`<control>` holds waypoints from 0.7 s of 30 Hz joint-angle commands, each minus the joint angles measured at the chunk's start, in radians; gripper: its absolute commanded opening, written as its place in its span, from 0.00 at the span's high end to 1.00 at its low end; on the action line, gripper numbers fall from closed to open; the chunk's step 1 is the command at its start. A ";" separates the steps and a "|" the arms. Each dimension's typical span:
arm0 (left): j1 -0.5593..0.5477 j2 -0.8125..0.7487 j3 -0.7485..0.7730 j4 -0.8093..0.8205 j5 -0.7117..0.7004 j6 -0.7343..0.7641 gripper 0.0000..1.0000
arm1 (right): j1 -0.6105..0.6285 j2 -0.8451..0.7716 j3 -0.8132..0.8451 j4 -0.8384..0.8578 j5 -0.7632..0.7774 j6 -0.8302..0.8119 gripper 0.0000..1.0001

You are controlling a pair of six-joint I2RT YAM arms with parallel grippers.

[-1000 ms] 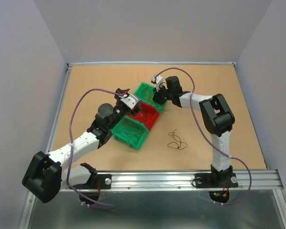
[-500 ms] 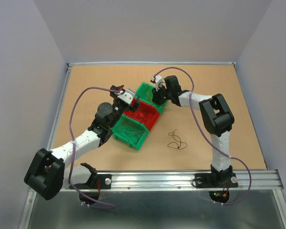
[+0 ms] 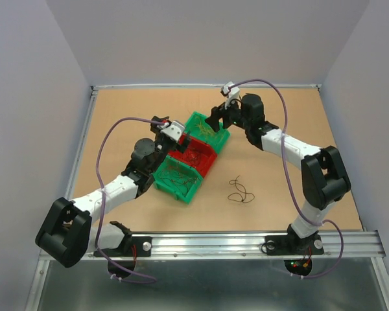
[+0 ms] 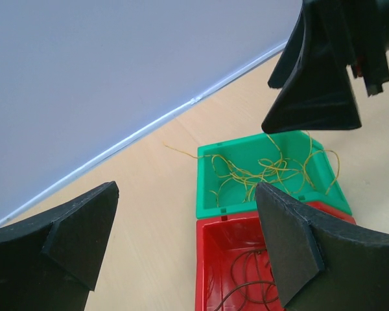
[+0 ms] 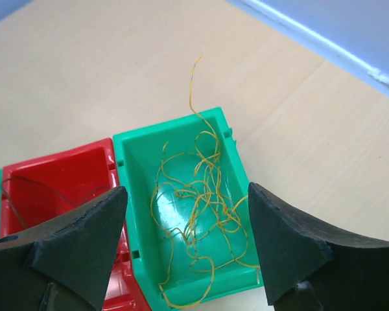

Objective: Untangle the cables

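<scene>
The cables [image 3: 240,191] not yet sorted lie as a small dark clump of loops on the bare surface [image 3: 298,129]. The clump sits on the near-right side of the diagonal row of three bins and apart from all of them. Other strands are already in the bins. Yellow strands [image 5: 198,207] are heaped in the far green bin [image 5: 168,124], with one end arching out over its far rim. Dark strands [image 4: 246,272] curl inside the red bin [image 5: 52,175] next to it. The near green bin [image 3: 175,190] holds some too, but the overhead view does not show their colour.

The right fingers [image 5: 285,246] are spread wide and hold nothing. They hang over the far green bin, and the yellow heap shows in the gap between them. The left fingers [image 4: 298,246] are also spread wide and empty. They are raised at the far side of the red bin and look out over it and the far green bin.

The clump therefore lies back toward the arms' bases from both sets of fingers, on the right arm's side of the row. The right arm looks the better placed: it could draw back to the clump over open surface, while the left would have to cross the bins. The clump is a loose knot with no clear long axis, running only slightly from far-left to near-right. A grasp would probably do best on an outlying loop.
</scene>
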 commanded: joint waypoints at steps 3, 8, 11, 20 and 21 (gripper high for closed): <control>0.001 -0.016 0.037 0.043 0.005 0.000 0.01 | 0.011 -0.085 -0.032 -0.066 0.190 0.117 0.18; 0.001 -0.026 0.035 0.041 0.005 -0.004 0.01 | 0.038 -0.193 -0.102 -0.299 0.356 0.177 0.00; 0.001 -0.037 0.032 0.041 0.005 -0.003 0.01 | 0.064 -0.314 -0.253 -0.337 0.424 0.246 0.00; 0.001 -0.040 0.029 0.038 0.054 -0.009 0.01 | 0.291 -0.475 -0.482 -0.467 0.752 0.580 0.00; 0.002 -0.040 0.028 0.040 0.058 -0.009 0.01 | 0.314 -0.471 -0.489 -0.482 0.772 0.594 0.00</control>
